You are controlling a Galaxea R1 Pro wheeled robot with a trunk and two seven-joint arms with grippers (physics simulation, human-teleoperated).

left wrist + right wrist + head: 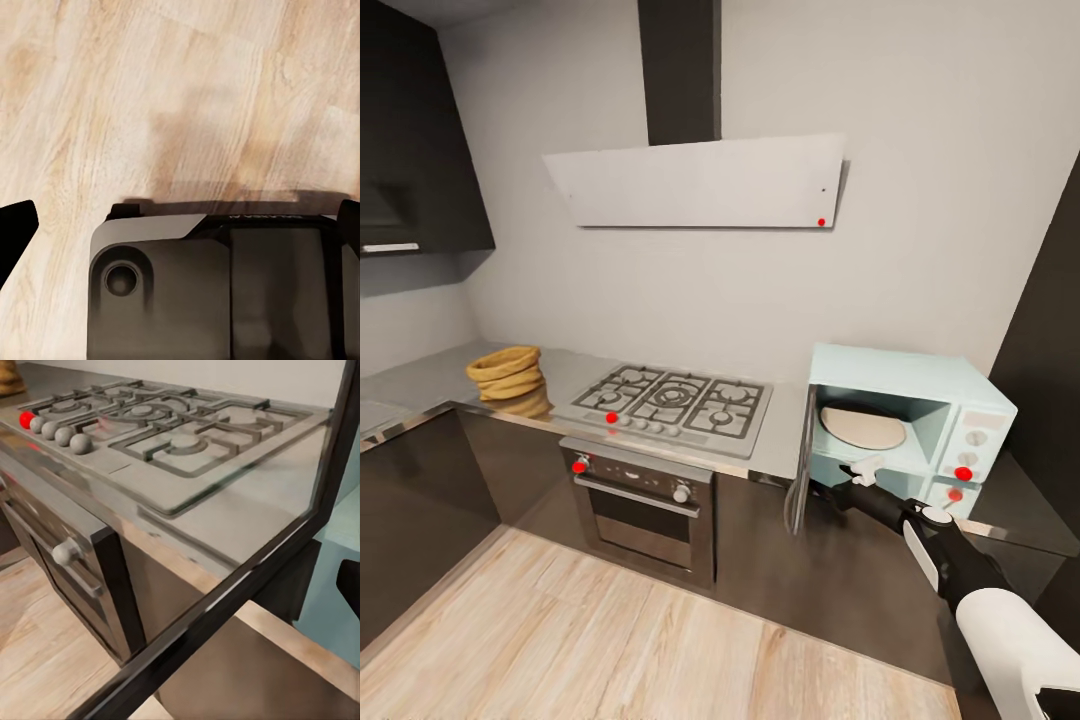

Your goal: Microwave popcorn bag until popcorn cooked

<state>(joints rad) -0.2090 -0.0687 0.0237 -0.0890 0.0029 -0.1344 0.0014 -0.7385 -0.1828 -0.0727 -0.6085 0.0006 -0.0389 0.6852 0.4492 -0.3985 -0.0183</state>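
The popcorn bag (pixel 508 372) is sitting on the countertop (pixel 420 385); the right gripper (pixel 863 470), seemingly open, is reaching at the open microwave (pixel 905 420).

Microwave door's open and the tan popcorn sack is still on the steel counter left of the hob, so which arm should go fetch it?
Probably the left. The tan cloth popcorn bag sits at the far left; the right gripper is across the hob at the open pale blue microwave. The left wrist camera faces the wooden floor, apparently free.

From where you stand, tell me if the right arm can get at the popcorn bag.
Probably not. The right gripper is at the open microwave, while the popcorn bag sits on the countertop beyond the hob, far across.
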